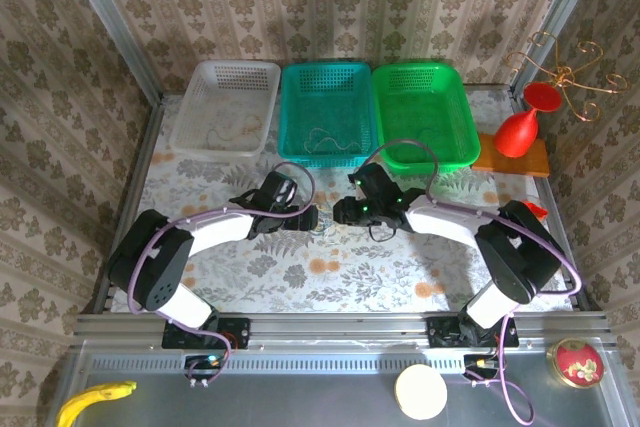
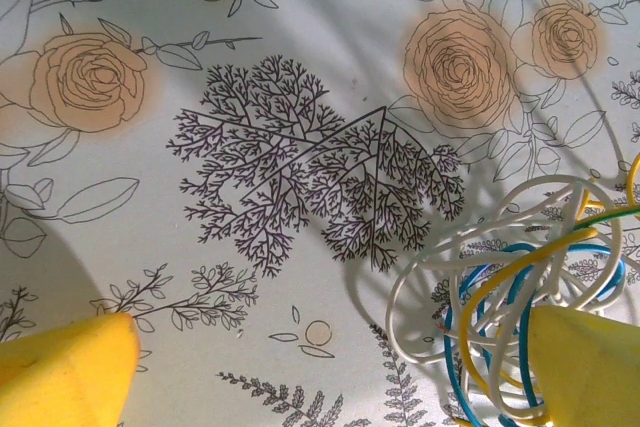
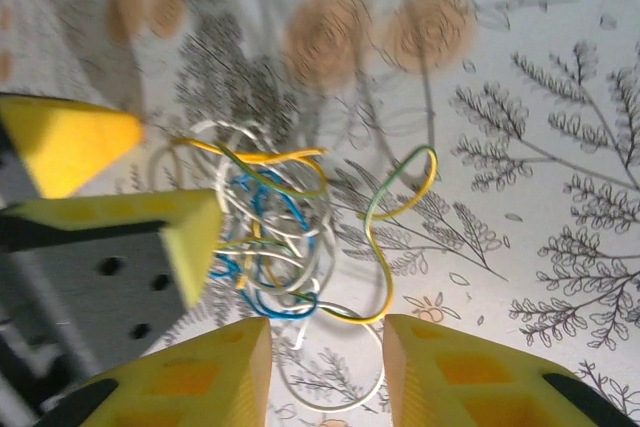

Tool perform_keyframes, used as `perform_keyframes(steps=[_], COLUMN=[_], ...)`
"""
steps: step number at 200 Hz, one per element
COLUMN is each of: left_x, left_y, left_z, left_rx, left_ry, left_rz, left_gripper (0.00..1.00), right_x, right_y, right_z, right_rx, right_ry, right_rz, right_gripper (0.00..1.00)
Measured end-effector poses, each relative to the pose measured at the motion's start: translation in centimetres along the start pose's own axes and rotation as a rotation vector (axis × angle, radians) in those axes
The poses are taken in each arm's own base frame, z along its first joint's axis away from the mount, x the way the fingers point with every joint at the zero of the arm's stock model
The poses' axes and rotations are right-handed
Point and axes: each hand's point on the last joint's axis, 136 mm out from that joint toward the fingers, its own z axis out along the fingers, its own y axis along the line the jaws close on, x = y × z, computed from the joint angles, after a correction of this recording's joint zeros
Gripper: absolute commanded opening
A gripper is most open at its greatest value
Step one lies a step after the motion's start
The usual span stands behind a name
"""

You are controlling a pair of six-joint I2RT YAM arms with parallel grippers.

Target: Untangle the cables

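**Left gripper** (image 2: 330, 347): yellow fingers (image 2: 70, 372) spread wide with nothing between them. One fingertip sits against the edge of the cables (image 2: 480, 297). In the top view it is on the near side of the teal basket (image 1: 300, 97), toward that basket's left corner.

**Right gripper** (image 3: 325, 332): fingers (image 3: 200, 377) parted by a moderate gap and pinching nothing. A white loop of the tangle lies on the cloth under that gap. It is near the teal basket's right corner, facing the left gripper.

**Cables** (image 3: 270, 237): one loose knot of white, blue and yellow cords, with a yellow-green strand (image 3: 378, 247) looping out of it. The knot rests on the floral table (image 1: 300, 277) between the two grippers, just in front of the teal basket.

**Surroundings:**
- White basket (image 1: 235, 67), touching the teal basket's left side.
- Green basket (image 1: 420, 72), touching its right side.
- Red goblet (image 1: 520, 127), to the right of the green basket.
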Motion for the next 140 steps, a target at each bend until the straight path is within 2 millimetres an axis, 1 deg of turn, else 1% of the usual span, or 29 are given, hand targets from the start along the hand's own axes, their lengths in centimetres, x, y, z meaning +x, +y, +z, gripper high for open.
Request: perform_keyframes(steps=[29,44,106,140], left_x=[0.1,0.3,0.4,0.4], left_y=[0.1,0.1,0.2,0.3], left_z=[0.0,0.1,0.2,0.3], left_rx=[-0.001,-0.002,0.0,0.0], left_ry=[0.002,0.004,-0.003,-0.009], left_rz=[-0.007,-0.01,-0.014,-0.014], left_gripper=[1.0,1.0,1.0,1.0], right_x=[1.3,1.6,1.5,1.3], right_y=[-0.8,-1.1,-1.4,-1.4], right_z=[1.4,1.8,3.0,3.7], right_rx=[0.047,0.069,0.095,0.094], right_ry=[0.037,0.046,0.053,0.054], right_rz=[-0.022,-0.026,-0.026,-0.017], right_gripper=[0.41,0.41,0.39,0.35])
